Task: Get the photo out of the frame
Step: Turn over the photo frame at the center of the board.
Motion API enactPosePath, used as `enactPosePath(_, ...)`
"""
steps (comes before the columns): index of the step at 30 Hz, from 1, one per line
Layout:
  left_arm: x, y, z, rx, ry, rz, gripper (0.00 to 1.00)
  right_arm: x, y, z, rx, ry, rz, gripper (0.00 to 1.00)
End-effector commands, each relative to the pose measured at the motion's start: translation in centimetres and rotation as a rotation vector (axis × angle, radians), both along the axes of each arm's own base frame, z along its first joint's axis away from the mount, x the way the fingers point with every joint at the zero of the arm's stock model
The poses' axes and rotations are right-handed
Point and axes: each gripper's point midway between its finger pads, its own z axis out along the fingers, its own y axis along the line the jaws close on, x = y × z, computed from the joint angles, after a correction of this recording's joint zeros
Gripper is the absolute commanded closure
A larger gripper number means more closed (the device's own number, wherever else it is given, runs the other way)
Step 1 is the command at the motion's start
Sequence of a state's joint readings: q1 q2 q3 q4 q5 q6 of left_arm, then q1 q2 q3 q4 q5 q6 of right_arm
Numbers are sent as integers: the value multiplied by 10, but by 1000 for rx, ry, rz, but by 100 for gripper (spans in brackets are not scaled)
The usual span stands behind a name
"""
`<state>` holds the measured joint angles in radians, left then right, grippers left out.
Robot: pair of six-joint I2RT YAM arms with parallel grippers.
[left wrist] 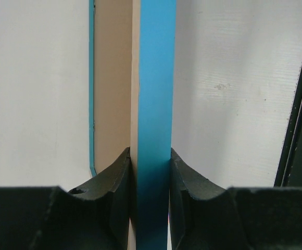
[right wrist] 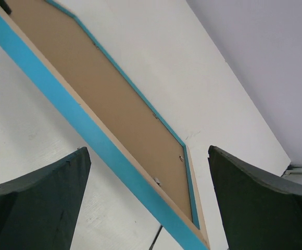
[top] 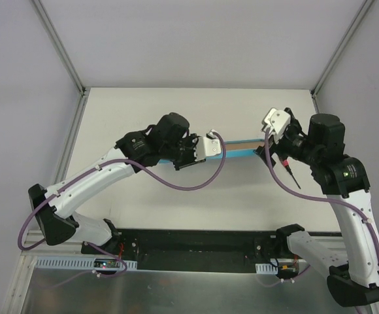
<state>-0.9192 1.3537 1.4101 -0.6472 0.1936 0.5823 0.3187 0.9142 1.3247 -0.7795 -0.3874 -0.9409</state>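
The frame (top: 242, 154) stands on its long edge across the middle of the table. Its turquoise edge (left wrist: 156, 78) and brown back panel (left wrist: 112, 78) show in the left wrist view. My left gripper (top: 199, 149) is shut on the frame's edge, with the jaws pressed to both faces (left wrist: 151, 208). My right gripper (top: 268, 152) is open at the frame's right end. The frame's corner (right wrist: 140, 172) lies between its spread fingers without touching them (right wrist: 148, 208). Small metal tabs (right wrist: 158, 182) sit on the back panel (right wrist: 99, 99). The photo is hidden.
A thin dark tool with a red spot (top: 292, 173) lies on the white table (top: 176, 111) just right of the frame's end, under my right arm. A black strip (top: 196, 241) runs along the near edge. Grey walls with rails (top: 59, 46) close the back.
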Motion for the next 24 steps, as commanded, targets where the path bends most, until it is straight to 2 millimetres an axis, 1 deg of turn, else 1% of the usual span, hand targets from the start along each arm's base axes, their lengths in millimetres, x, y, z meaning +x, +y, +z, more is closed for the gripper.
enactPosePath(1,-4,-12,36,-142,116,36,100,7,3,43,178,-30,-55,4)
enactPosePath(7,6,-12,43,-178,216,91,100,12,1,52,305,56,-88,4)
enactPosePath(12,22,-9,43,-184,293,171,100,18,-3,54,377,108,-115,4)
enactPosePath(13,28,-7,44,-189,306,191,100,19,-4,55,389,114,-122,4)
enactPosePath(19,53,2,48,-201,373,303,100,25,-9,48,421,156,-144,4)
enactPosePath(24,77,12,46,-217,441,395,100,32,-14,39,439,193,-175,4)
